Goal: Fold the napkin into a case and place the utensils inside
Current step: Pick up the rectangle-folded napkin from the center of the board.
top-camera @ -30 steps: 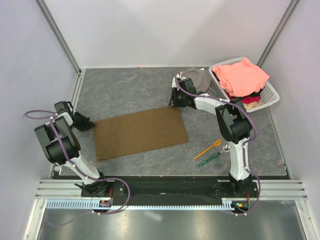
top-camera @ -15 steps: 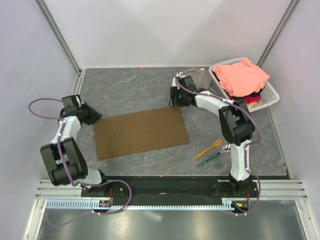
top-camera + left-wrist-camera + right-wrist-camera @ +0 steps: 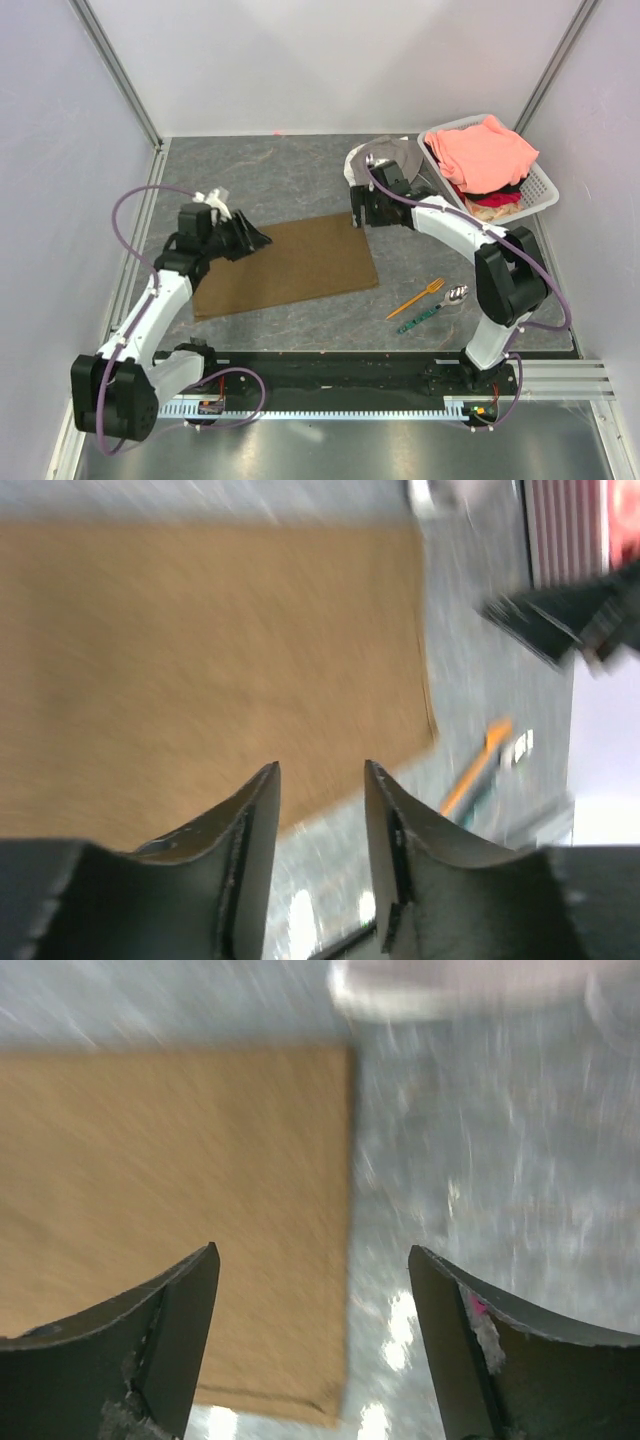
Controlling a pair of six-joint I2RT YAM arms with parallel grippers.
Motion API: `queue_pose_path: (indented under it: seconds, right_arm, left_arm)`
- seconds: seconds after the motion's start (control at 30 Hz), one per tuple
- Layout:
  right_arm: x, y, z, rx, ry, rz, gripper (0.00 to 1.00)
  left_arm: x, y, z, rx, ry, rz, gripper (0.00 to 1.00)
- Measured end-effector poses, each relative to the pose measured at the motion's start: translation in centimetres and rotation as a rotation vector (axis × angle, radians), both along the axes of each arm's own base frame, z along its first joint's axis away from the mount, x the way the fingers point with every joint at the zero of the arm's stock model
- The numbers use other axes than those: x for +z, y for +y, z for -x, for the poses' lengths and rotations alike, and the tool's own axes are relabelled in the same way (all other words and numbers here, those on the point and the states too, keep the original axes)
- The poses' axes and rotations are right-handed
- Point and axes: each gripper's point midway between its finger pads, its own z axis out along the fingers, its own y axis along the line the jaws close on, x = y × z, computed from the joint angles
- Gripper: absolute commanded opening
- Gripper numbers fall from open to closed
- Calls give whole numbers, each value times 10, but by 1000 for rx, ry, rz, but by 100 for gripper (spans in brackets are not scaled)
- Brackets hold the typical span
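- A flat brown rectangular cloth napkin (image 3: 285,265) lies spread out mid-scene on the grey table (image 3: 260,180).
- The left gripper (image 3: 258,240) hangs over the napkin's left-middle part, jaws partly apart and empty.
- The right gripper (image 3: 357,218) hangs at its far-right corner, jaws wide and empty.
- A thin orange plastic fork (image 3: 418,298) and a green patterned utensil (image 3: 420,319) lie together to the near right, clear of the napkin.

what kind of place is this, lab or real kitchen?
Probably a lab robot cell, not a kitchen: plain white walls on metal posts, two arms bolted to a rail at the table edge, and staged props: napkin, fork, basket of clothes.
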Motion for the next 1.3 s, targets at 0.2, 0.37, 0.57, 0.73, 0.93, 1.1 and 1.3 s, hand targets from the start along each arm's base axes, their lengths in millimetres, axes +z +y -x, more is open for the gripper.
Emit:
queue_pose_path:
  seconds: [0.2,0.37,0.57,0.73,0.93,1.1,1.3]
  right_arm:
    - [-45,-9,35,30,105,135,69]
    - [-63,-5,48,51,128,199,60]
    - [-75,-3,56,60,145,232,52]
    - [-87,-5,56,52,155,245,51]
    - [-88,-3,52,43,144,232,49]
    - [-89,0,50,43,132,215,37]
    - [-88,5,46,63,113,183,19]
  left_arm:
    - [-29,-54,52,-195,60,7,53]
    - [-35,-86,80,-306,56,-10,52]
    - [-31,-95,84,-330,27,-7,52]
    - [-29,-96,82,-326,17,-6,52]
    - [-28,-96,82,-326,15,-5,52]
    - [-28,-96,82,-327,15,-5,52]
    - [-23,-97,80,-326,6,-2,51]
